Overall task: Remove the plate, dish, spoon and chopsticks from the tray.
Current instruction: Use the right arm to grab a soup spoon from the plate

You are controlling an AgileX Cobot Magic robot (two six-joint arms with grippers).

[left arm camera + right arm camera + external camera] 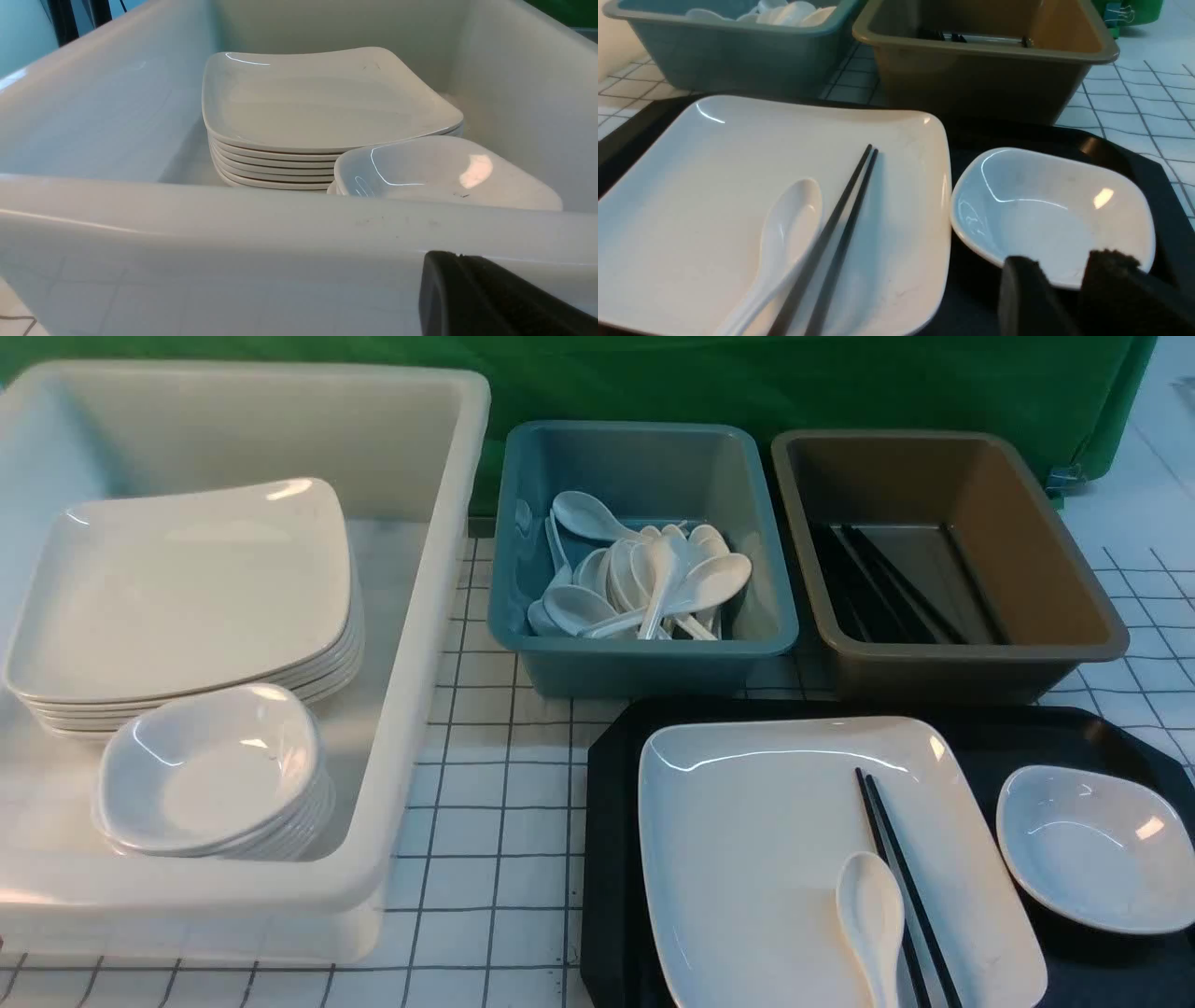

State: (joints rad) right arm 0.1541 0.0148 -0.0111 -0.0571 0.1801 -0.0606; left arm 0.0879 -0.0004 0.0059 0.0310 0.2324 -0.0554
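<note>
On the tray (607, 821), spoon (870, 915) and 2 chopsticks (892, 831) lie on the plate (747, 831), dish (1092, 845) by the right edge; right gripper (1064, 266) half open, left gripper (448, 270) closed.

Matte black left pincer (472, 294); right pincer's (1069, 270) black pads (1111, 268) look fuzzy.

Bright, even overhead light, small glare spots on the plate (747, 840) and dish (1092, 849), wrist views slightly soft

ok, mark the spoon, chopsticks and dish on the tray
spoon (870, 901), front view, middle of its bowl
chopsticks (879, 821), front view, upper part of the shafts
dish (1092, 849), front view, sunken centre
</note>
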